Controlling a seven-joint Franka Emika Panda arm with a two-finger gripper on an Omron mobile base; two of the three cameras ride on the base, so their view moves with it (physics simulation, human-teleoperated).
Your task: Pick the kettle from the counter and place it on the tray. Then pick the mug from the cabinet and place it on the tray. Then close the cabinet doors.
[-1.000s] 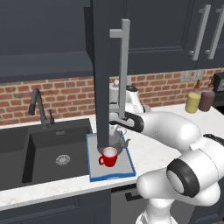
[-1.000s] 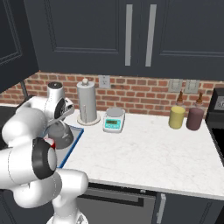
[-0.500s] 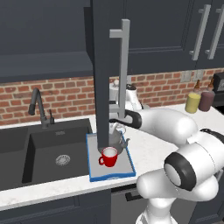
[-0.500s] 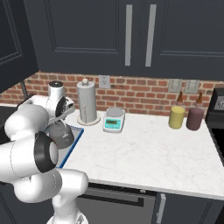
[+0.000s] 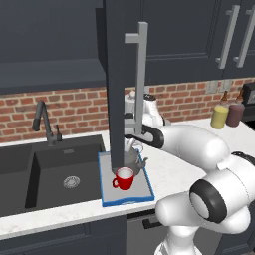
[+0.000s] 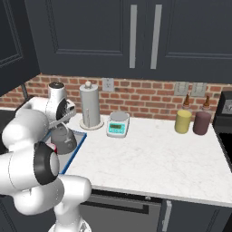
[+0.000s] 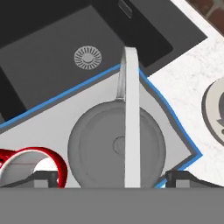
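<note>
The kettle (image 7: 116, 148) sits on the tray (image 7: 57, 118), right below me, its round lid and centre knob facing up and its thin arched handle running straight up the middle of my hand view. My fingertips (image 7: 181, 178) stand wide apart, one at each side of the kettle's body, and they clasp nothing. The mug (image 7: 30, 168) stands on the same tray just beside the kettle, red rim and white inside showing at the edge of my view beside one fingertip.

From the left base view, the mug (image 5: 124, 178) is on the near part of the tray (image 5: 107, 191), with the kettle (image 5: 134, 158) behind it, partly hidden by the open cabinet door (image 5: 122, 79) that swings out in front, its long silver bar handle (image 5: 141, 74) upright. My gripper (image 5: 133, 145) hangs just above the kettle there.

The tray lies on the white counter (image 5: 174, 169) right beside the black sink (image 5: 55, 174), whose drain (image 7: 87, 57) I see past the tray's blue rim. The tap (image 5: 45, 122) rises behind the sink against the brick wall.

In the right base view, the kettle (image 6: 63, 140) rests on the tray (image 6: 74, 152) near the paper-towel roll (image 6: 89, 106) and the small scale (image 6: 118, 123). Well apart, a yellow jar (image 6: 183, 121) and a dark jar (image 6: 201, 123) stand by the wall. The two middle upper cabinet doors (image 6: 136, 36) there are shut, but the one at the left edge stands open.
</note>
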